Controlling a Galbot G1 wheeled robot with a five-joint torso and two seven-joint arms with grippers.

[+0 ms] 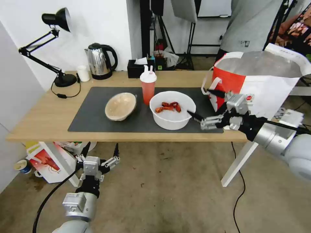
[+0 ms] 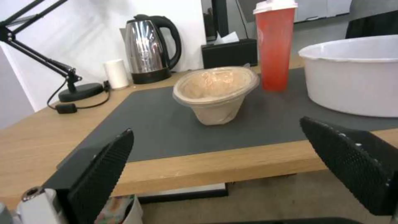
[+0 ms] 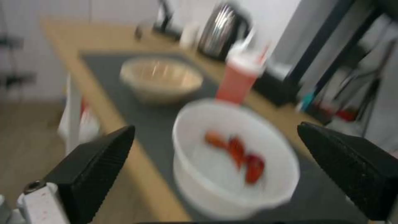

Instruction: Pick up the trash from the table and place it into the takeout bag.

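On the table [image 1: 42, 113], a dark grey mat [image 1: 94, 119] carries the trash in a row. The beige paper bowl [image 1: 120, 106] [image 2: 215, 90] [image 3: 161, 76] lies tilted on the left. The red drink cup [image 1: 148, 87] [image 2: 274, 46] [image 3: 237, 81] stands upright in the middle. The big white bowl [image 1: 172, 110] [image 2: 352, 74] [image 3: 234, 158] holds red crayfish shells [image 1: 168, 106]. The takeout bag [image 1: 259, 81] stands open at the table's right end. My right gripper [image 1: 201, 103] [image 3: 215, 127] is open just right of the white bowl, holding nothing. My left gripper [image 1: 101, 149] [image 2: 216, 126] is open in front of the table's front edge.
Along the back edge stand a black desk lamp [image 1: 55, 19], a small white cup [image 1: 83, 73], a steel kettle [image 1: 98, 61] and a black tissue box [image 1: 139, 68]. Boxes and a cup [image 1: 42, 158] lie on the floor under the left end. A black cable [image 1: 239, 181] runs by the white leg.
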